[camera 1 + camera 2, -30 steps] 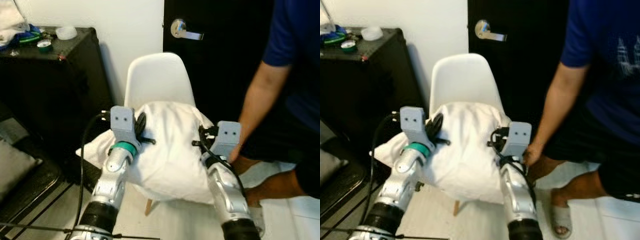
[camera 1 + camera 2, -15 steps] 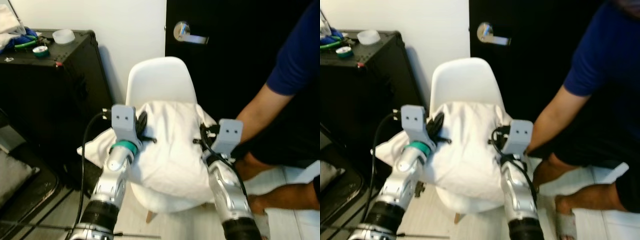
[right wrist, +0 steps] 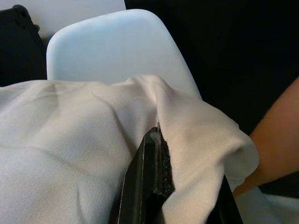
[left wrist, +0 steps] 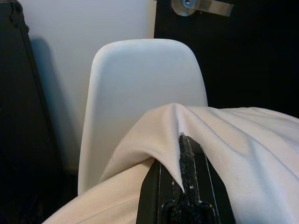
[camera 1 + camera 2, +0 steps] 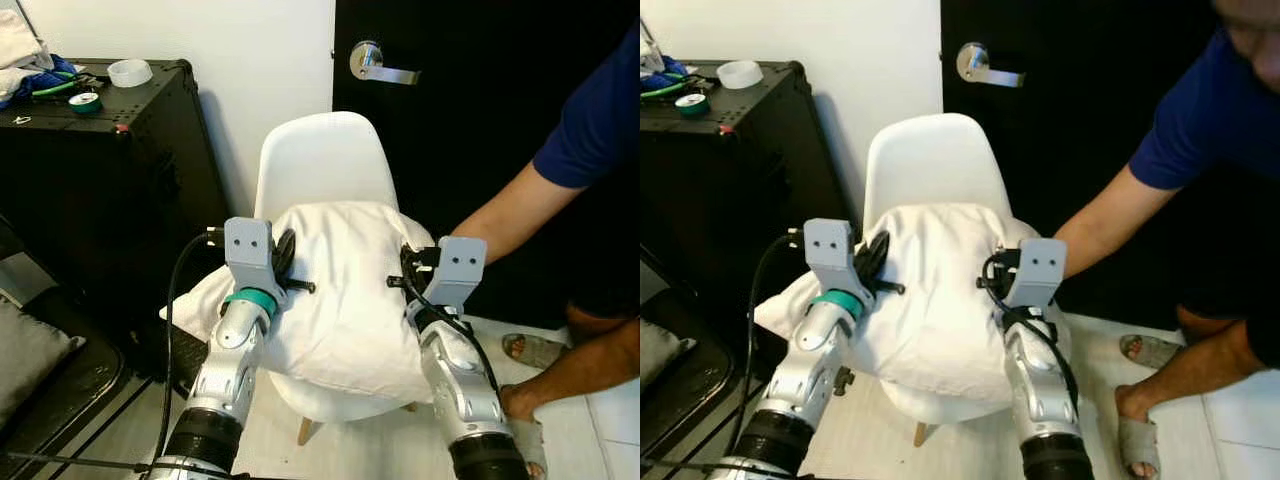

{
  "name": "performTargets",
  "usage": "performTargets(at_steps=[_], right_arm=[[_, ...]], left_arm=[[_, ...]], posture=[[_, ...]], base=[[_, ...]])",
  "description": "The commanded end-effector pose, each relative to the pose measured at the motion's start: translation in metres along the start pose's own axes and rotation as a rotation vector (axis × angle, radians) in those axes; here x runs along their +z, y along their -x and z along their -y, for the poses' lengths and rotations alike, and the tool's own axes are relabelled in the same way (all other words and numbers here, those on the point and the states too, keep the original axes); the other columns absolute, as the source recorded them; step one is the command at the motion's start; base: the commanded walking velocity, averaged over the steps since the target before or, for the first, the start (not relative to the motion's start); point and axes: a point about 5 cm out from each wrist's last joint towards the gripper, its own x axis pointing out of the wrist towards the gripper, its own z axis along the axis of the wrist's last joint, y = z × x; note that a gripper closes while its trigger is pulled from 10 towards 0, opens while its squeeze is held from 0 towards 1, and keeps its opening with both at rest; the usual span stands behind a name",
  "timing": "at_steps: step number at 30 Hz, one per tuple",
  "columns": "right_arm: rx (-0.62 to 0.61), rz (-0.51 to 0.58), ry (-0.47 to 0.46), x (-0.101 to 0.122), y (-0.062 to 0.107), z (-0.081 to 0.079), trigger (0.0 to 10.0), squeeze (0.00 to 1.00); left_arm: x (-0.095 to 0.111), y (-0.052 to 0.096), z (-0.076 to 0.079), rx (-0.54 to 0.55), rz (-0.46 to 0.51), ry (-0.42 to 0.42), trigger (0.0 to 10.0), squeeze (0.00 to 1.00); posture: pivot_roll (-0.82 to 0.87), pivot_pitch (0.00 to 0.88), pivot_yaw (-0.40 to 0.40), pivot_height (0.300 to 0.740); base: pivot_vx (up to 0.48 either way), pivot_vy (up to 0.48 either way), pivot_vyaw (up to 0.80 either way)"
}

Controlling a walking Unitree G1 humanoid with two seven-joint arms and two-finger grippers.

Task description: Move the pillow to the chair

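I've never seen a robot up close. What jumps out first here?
A big white pillow sits on a white chair, pinched at each side by the left gripper and right gripper. On the robot's right, a person's arm reaches toward the chair, in front of a black door.

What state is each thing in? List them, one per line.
Pillow: held up over the chair seat, pinched at both sides.
Left tool: shut on pillow.
Right tool: shut on pillow.
Chair: upright, backrest bare.
Door: closed.
Person's arm: reaching toward the chair.
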Motion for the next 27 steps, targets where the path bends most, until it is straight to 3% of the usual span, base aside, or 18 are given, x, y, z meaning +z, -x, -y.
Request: performTargets(at_steps=[1, 27], right_arm=[[0.058, 0.015, 0.007, 0.0017, -0.0010, -0.0154, 10.0, 0.00], [0.072, -0.003, -0.009, -0.0028, 0.0025, -0.0167, 10.0, 0.00]], left_arm=[[0.0002, -0.0005, 0.0131, -0.070, 0.002, -0.023, 10.0, 0.00], [-0.0037, 0.0027, 0.0139, -0.062, -0.012, -0.024, 10.0, 0.00]], posture=[[-0.02, 0.000, 0.123, 0.740], [-0.02, 0.000, 0.111, 0.661]], base=[[0.000, 0.000, 0.00], [0.000, 0.000, 0.00]])
